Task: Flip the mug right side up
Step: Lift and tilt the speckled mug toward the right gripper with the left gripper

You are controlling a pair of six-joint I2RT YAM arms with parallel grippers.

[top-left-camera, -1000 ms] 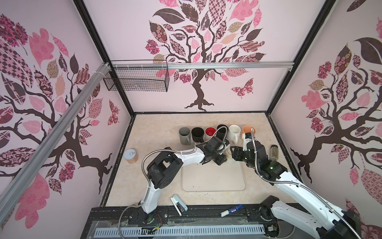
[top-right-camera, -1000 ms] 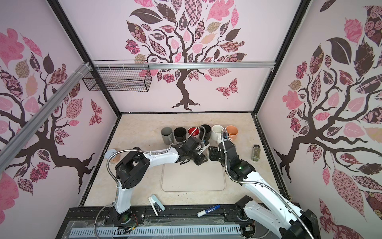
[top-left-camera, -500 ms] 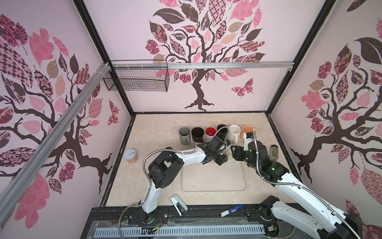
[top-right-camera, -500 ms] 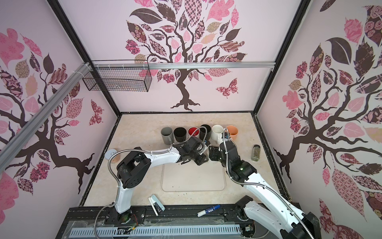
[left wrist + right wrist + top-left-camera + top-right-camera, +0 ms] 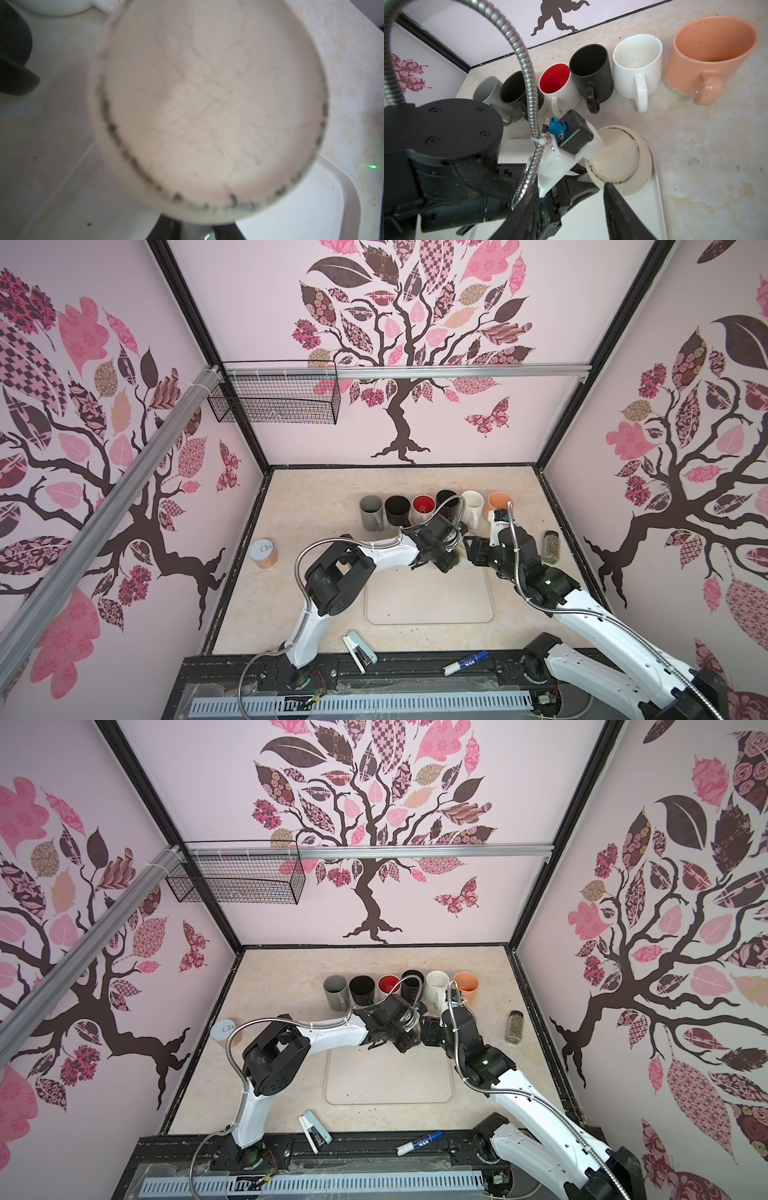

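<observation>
Left gripper (image 5: 582,178): closed on the side of the cream mug (image 5: 616,158), with a pale part of the mug caught between its dark fingers (image 5: 581,189).
Left wrist view: filled by the mug's unglazed base (image 5: 207,104), which is blurred and ringed with dark specks.
Cream mug: set upside down, base upward, at the far right corner of the mat (image 5: 430,614), between the two grippers. Whether it is lifted clear of the mat cannot be told.
Right gripper (image 5: 572,187): held open with nothing between its jaws. One finger (image 5: 618,207) is seen just beside the mug's wall.
Mug row: six mugs are stood upright behind the grippers, near the back wall, with handles turned toward the robot. From left they are a grey mug (image 5: 370,510), a black mug (image 5: 397,510), a red-lined mug (image 5: 423,506), a second black mug (image 5: 446,498), a white mug (image 5: 472,506) and an orange mug (image 5: 498,504).
Jar (image 5: 550,546): stood right of the right gripper, near the right wall.
Tin (image 5: 263,553): placed at the left edge of the table (image 5: 316,497).
Front edge: a stapler (image 5: 359,652) and a marker (image 5: 464,663) are laid well apart from the mat.
Wire basket (image 5: 274,400): hung on the rail at the back left.
</observation>
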